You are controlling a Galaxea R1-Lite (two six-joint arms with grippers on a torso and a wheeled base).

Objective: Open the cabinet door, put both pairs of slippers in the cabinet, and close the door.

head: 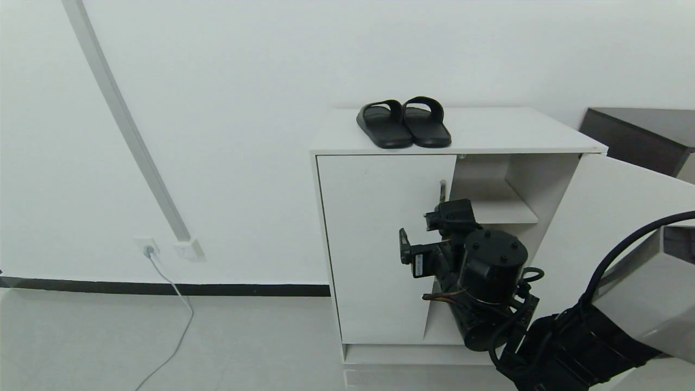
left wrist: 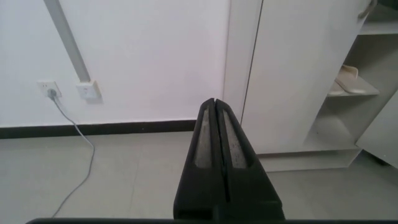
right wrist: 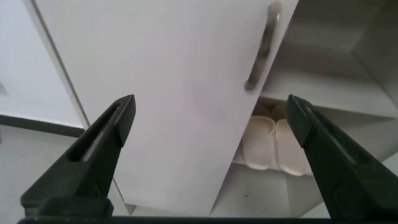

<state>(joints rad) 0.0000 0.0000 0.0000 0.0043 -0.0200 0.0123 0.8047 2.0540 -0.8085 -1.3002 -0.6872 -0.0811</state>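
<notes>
My right gripper [right wrist: 210,102], fingers spread wide, faces the closed left door [head: 374,244] of the white wooden cabinet [head: 499,130], near its metal bar handle [right wrist: 262,50]. The pair of black rubber slippers [head: 404,127] sits on the cabinet top, above and beyond these fingers, long axes front to back, heels toward me. A cream pair of slippers [right wrist: 277,146] lies on a shelf inside. My left gripper [left wrist: 214,109], fingers pressed together, is low and farther off; the right arm looks nearer.

Cabinet top [head: 499,130] w/ black slippers [head: 404,124] on it; inner shelf [left wrist: 368,91] w/ white slippers [right wrist: 277,146].
</notes>
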